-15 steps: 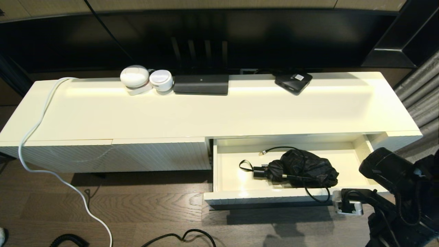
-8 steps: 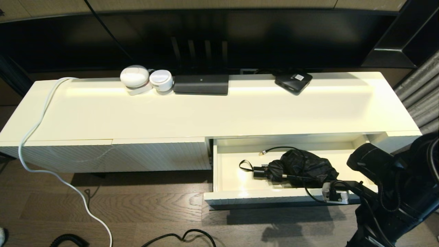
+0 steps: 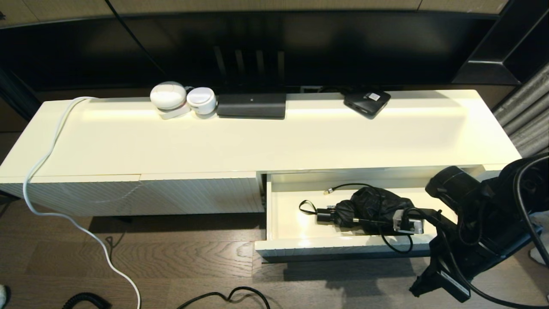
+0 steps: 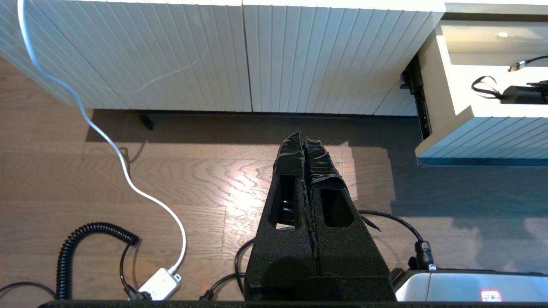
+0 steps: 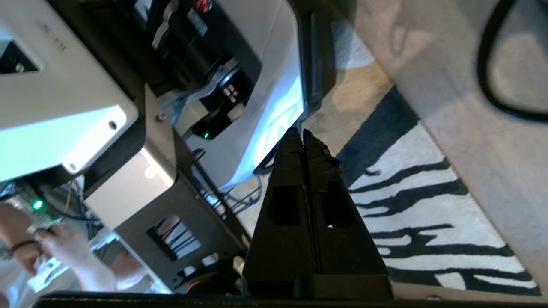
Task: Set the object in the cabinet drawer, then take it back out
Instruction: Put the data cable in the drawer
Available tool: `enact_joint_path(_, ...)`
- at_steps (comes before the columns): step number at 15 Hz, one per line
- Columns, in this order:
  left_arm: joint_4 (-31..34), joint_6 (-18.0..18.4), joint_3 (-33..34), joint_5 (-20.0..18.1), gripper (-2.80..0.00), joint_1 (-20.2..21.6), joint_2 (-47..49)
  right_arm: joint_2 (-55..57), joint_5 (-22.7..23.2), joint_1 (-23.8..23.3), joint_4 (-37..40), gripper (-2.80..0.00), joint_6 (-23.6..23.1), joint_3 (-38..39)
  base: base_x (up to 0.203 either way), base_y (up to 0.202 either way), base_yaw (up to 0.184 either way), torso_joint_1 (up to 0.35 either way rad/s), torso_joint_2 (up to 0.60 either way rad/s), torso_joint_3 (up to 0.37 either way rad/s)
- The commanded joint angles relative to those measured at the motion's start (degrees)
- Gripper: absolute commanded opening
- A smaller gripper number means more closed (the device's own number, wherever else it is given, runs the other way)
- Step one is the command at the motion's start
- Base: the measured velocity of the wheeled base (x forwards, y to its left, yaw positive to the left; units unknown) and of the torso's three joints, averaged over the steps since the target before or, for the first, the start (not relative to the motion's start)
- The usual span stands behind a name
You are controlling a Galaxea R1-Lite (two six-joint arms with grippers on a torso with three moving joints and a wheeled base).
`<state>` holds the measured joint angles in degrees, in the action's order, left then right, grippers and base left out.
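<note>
- Right, I see the cabinet drawer (image 3: 283,214) pulled open, a folded black umbrella (image 3: 377,210) lying inside with a black cable (image 3: 396,246) draped over its front edge.
- My right claw (image 5: 303,132) is pressed fully shut, empty, pointing at a striped rug (image 5: 428,214).
- My left claw (image 4: 305,137) hangs closed over the wooden floor (image 4: 171,171), holding nothing.

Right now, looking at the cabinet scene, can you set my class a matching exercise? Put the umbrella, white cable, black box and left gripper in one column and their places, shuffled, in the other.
Things
1. umbrella
2. white cable
3. black box
4. left gripper

Places
A. at the back of the cabinet top
B. shut, above the floor
C. inside the open drawer
D. trailing from the cabinet top down to the floor

Pairs: 1-C, 2-D, 3-A, 4-B
</note>
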<state>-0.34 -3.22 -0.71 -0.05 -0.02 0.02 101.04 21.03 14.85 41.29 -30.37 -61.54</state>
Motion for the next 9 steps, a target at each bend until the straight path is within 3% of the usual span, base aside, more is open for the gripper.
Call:
enact_joint_path(1, 0.0, 0.0, 0.0, 0.0, -2.80, 0.0, 0.1, 1.1, 0.2, -0.4, -0.9, -2.80, -0.1, -0.8, 0.000, 0.000, 0.000, 0.000, 0.00, 0.000)
enact_joint_path(4, 0.0, 0.0, 0.0, 0.0, -2.80, -0.1, 0.1, 1.3, 0.2, -2.3, -5.5, -2.80, -0.4, -1.5, 0.000, 0.000, 0.000, 0.000, 0.00, 0.000)
enact_joint_path(9, 0.0, 0.0, 0.0, 0.0, -2.80, 0.0, 0.1, 1.5, 0.1, -3.0, -5.6, -2.80, -0.7, -3.1, 0.000, 0.000, 0.000, 0.000, 0.00, 0.000)
